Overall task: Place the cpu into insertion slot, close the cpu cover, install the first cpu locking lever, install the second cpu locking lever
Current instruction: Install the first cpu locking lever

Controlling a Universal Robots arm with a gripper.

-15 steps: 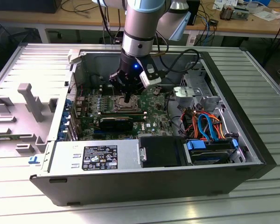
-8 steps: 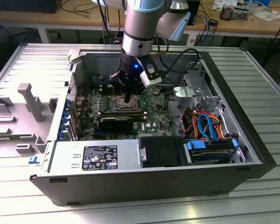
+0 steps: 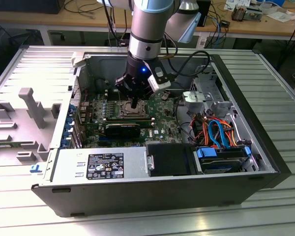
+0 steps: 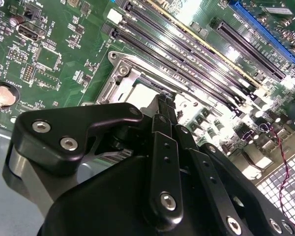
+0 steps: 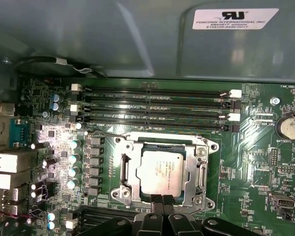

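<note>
- Hovers over the open computer case [image 3: 265, 128] with the gripper [image 5: 162, 199], fingers [image 5: 157, 200] drawn together tip to tip and clamped on nothing.
- Reaches down to the near edge of the insertion slot [image 5: 117, 192], tips just beside the silver rim; cannot tell whether touching it.
- Finds the cpu [image 5: 162, 169] lying flat and square in the slot, just beyond the fingertips: probably seated, since level with the frame on all sides.
- Finds the cpu cover [image 5: 196, 152] apparently folded down around the chip, the metal top showing through the window; judged closed, though not certain of the hinge side.
- Cannot make out either locking lever's state; a thin wire-like line runs along the slot's far edge, beyond the chip from the fingers.
- Suggests, by the narrow closed tips, a pose meant for pushing or hooking something slim at the slot's edge, not for carrying.
- Materials near the fingers: matte brushed grey on the chip, brighter stamped sheet steel on the cover and rim, round screw heads at the corners.
- Beyond the slot from the fingers: long black memory slots [image 5: 152, 105] in parallel rows with white end clips.
- Underneath it all, the glossy green circuit board [image 5: 255, 162], studded with small components.
- Black, smooth, bolted links on the gripper itself [image 4: 162, 105].
</note>
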